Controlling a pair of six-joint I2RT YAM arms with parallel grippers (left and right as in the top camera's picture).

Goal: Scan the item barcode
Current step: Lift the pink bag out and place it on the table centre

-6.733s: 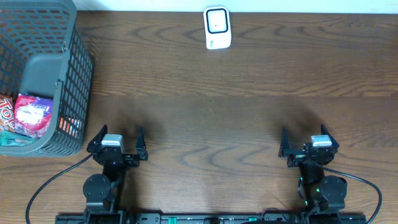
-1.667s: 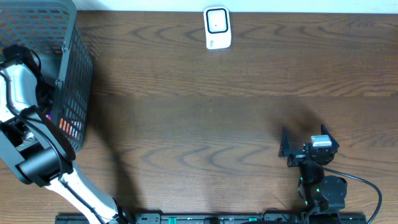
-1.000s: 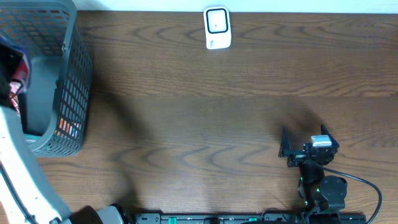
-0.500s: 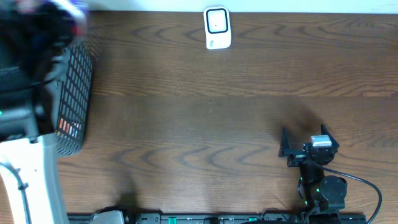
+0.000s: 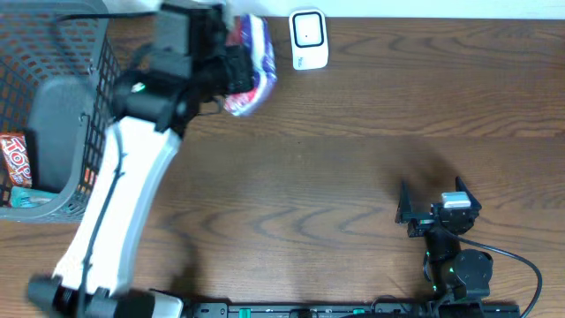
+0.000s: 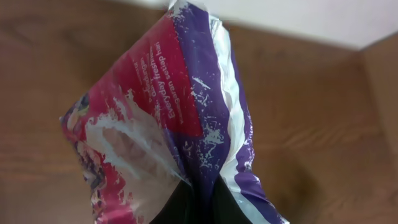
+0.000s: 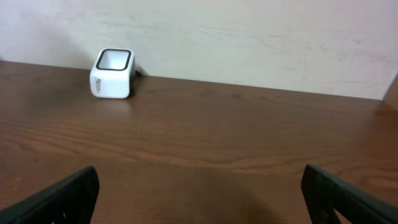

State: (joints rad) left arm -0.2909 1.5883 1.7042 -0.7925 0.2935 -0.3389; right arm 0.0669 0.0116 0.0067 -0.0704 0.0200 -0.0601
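Observation:
The item is a crinkled purple, pink and white bag (image 5: 254, 55), held in the air just left of the white barcode scanner (image 5: 309, 40) at the table's far edge. My left gripper (image 5: 231, 69) is shut on the bag's lower edge. In the left wrist view the bag (image 6: 168, 118) fills the middle of the frame, with the gripper (image 6: 202, 210) pinching a purple fold. No barcode shows on the visible side. My right gripper (image 5: 431, 193) rests open near the front right, empty (image 7: 202, 194), facing the scanner (image 7: 112, 73).
A grey mesh basket (image 5: 101, 115) stands at the far left with a red packet (image 5: 16, 159) inside. The left arm's white link (image 5: 124, 203) stretches diagonally over the table's left side. A pale wall runs behind the scanner.
The left arm has lifted the bag out of the basket and swung it right, over to the scanner. The right arm has stayed still.

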